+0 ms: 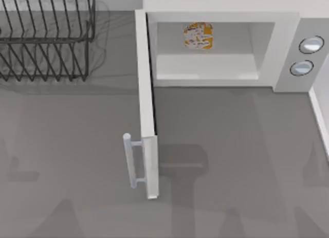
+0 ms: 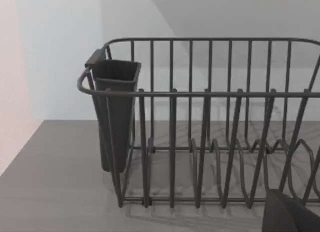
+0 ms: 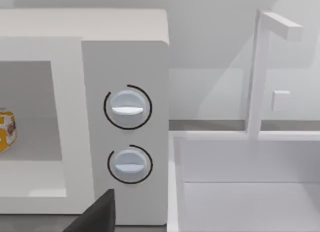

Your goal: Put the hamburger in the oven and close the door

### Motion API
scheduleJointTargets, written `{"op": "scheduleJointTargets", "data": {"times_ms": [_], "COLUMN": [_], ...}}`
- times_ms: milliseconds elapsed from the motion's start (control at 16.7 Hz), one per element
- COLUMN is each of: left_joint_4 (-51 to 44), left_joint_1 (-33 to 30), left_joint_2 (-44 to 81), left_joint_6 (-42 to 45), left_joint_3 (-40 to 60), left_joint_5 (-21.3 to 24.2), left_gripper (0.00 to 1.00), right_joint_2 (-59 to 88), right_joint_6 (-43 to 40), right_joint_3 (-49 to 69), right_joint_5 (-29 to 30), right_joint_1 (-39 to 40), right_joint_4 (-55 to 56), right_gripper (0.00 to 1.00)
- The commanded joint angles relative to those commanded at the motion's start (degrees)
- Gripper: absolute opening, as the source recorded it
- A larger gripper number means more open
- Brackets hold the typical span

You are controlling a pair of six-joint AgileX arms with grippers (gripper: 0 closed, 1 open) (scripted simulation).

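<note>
Already the hamburger (image 1: 198,36) sat inside our oven (image 1: 221,6), its door (image 1: 146,102) swung wide over the counter (image 1: 231,161); how our claws stood, we couldn't tell.

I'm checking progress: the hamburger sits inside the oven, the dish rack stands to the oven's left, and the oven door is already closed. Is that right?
Not quite. The door is wide open, swung out toward the front of the table with its handle at the far end, as the top view shows. The hamburger does sit inside the oven, and the dish rack stands to its left.
</note>
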Motion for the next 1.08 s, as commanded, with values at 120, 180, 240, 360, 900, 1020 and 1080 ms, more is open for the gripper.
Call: {"op": "scheduleJointTargets", "data": {"times_ms": [120,180,240,360,900,1020,1080], "left_joint_4": [0.7,1.5,2.2,3.5,6.0,4.2,2.5], "left_joint_1": [1.0,2.3,4.0,8.0,14.4,12.7,11.0], "left_joint_2": [0.9,1.8,2.7,4.4,7.8,9.5,10.9], "left_joint_6": [0.0,0.0,0.0,0.1,0.2,-1.0,-1.9], "left_joint_3": [0.2,0.3,0.5,0.8,1.4,3.1,4.7], "left_joint_5": [1.0,2.3,4.0,8.0,14.5,12.7,11.1], "left_gripper": [0.0,0.0,0.0,0.0,0.0,0.0,0.0], "right_joint_2": [0.0,0.0,0.0,0.0,0.0,0.0,0.0], "right_joint_6": [0.0,0.0,0.0,0.0,0.0,0.0,0.0], "right_joint_3": [0.0,0.0,0.0,0.0,0.0,0.0,0.0], "right_joint_5": [0.0,0.0,0.0,0.0,0.0,0.0,0.0], "right_joint_1": [0.0,0.0,0.0,0.0,0.0,0.0,0.0], "right_joint_4": [0.0,0.0,0.0,0.0,0.0,0.0,0.0], "right_gripper": [1.0,1.0,1.0,1.0,1.0,1.0,1.0]}}
